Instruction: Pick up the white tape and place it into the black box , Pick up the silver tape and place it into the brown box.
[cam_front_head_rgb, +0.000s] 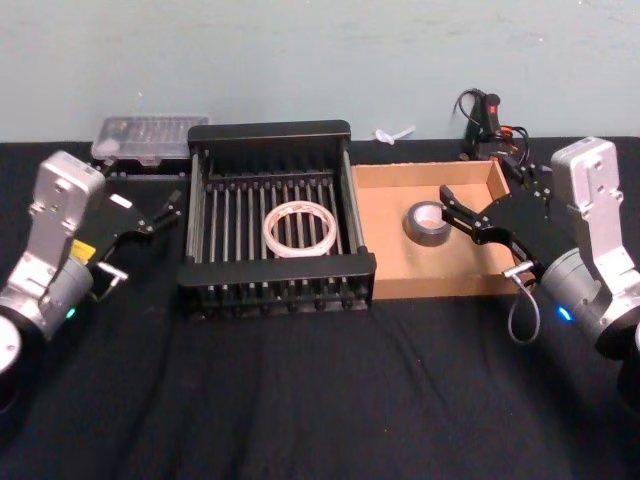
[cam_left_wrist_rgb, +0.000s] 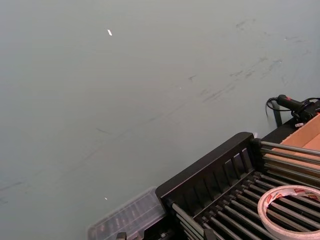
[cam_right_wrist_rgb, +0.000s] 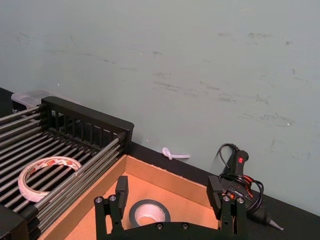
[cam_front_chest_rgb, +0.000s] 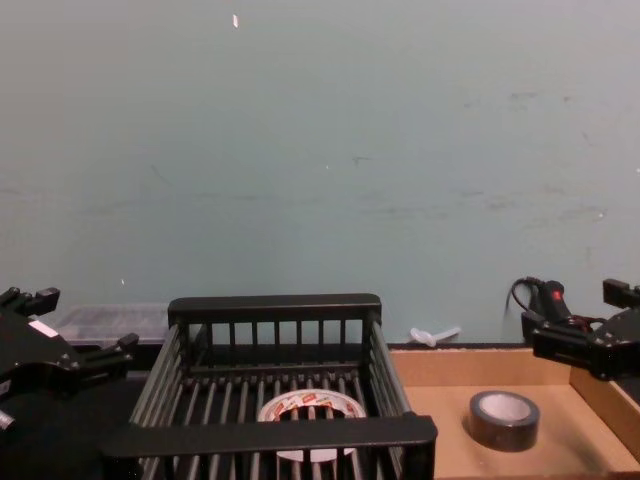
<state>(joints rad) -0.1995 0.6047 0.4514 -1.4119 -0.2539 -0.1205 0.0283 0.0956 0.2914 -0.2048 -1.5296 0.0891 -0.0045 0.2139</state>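
White tape (cam_front_head_rgb: 299, 229) lies flat in the black box (cam_front_head_rgb: 277, 283) and silver tape (cam_front_head_rgb: 432, 221) in the brown box (cam_front_head_rgb: 388, 246), both light, stiff rings best pinched across the rim, while the left gripper (cam_front_head_rgb: 160, 211) and right gripper (cam_front_head_rgb: 452, 209) hover open and empty.

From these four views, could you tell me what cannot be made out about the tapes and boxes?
- The print on the white tape: too small to read in the head view; the black box front rim hides its lower part in the chest view.
- The brown box: near wall cut off by the chest view's bottom edge.
- The silver tape: the right gripper body covers its near edge.
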